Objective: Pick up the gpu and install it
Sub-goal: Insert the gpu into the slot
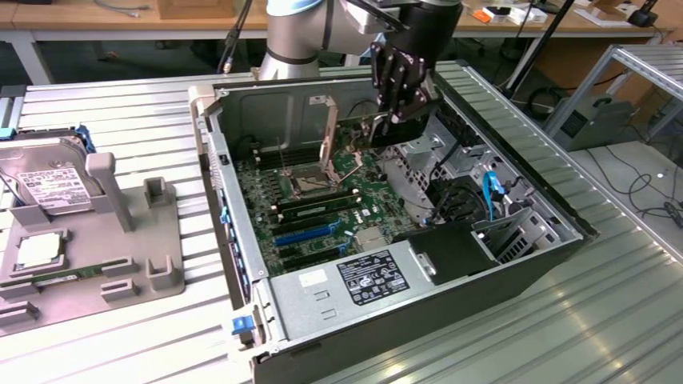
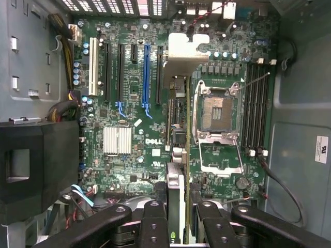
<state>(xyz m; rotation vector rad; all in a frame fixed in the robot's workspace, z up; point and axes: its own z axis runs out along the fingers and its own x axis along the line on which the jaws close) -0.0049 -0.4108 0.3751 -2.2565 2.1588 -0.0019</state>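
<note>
Gripper (image 1: 402, 118): seen in the upper middle of the exterior view, over the open case; closed on the gpu, which is pinched between the fingers (image 2: 155, 222).
Gpu (image 1: 397, 134): held on edge above the board; whether it touches the board cannot be told. In the wrist view it is seen edge-on (image 2: 176, 124), with its bracket (image 2: 186, 51) at the far end.
Around: the slots (image 2: 146, 72) are found on one side of the card and the open socket (image 2: 217, 111) close on the other.
In the way: a black duct (image 2: 36, 165) and a blue cable (image 1: 493, 196) are set off to the side.
Case (image 1: 320, 344): laid open; the board (image 1: 320, 200) and a power supply (image 1: 369, 280) are housed inside.
Holder (image 1: 160, 276): placed at centre left of the exterior view; a drive (image 1: 43, 184) is stood in it.
</note>
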